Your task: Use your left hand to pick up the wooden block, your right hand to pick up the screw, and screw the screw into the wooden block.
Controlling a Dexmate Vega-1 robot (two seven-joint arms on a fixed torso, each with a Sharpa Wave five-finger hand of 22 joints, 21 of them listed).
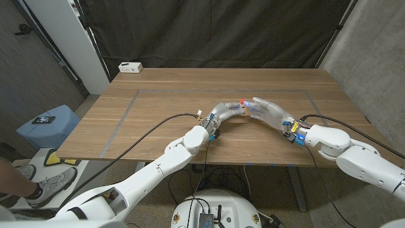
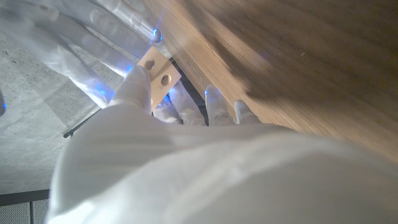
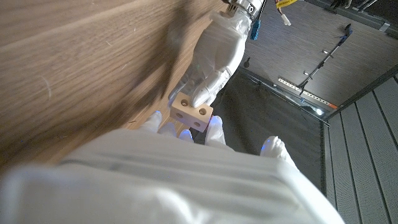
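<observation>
The bench (image 1: 158, 107) is a rectangular wooden top with a straight lengthwise grain and a thin rectangular outline marked on it. A white power strip (image 1: 130, 66) sits at its far left corner.

The left hand (image 1: 226, 112) and right hand (image 1: 269, 109), both covered in smooth, translucent white gloves, meet above the middle of the bench, fingertips toward each other.

The wooden block (image 3: 193, 114) is a small, pale, square-edged piece of unfinished wood with round holes drilled in its faces. It is held off the bench surface between the two hands. In the right wrist view the left hand's fingers (image 3: 202, 93) grip the block from the far side, and two holes face the camera side by side. In the left wrist view the block (image 2: 158, 70) shows two holes in line across one flat face, and a left-hand finger lies over its edge.

The right hand's fingers (image 2: 93, 46) are extended and parted, close to the block. They do not pinch the screw. In the head view a small red and blue spot shows where the hands meet; its identity cannot be told.
</observation>
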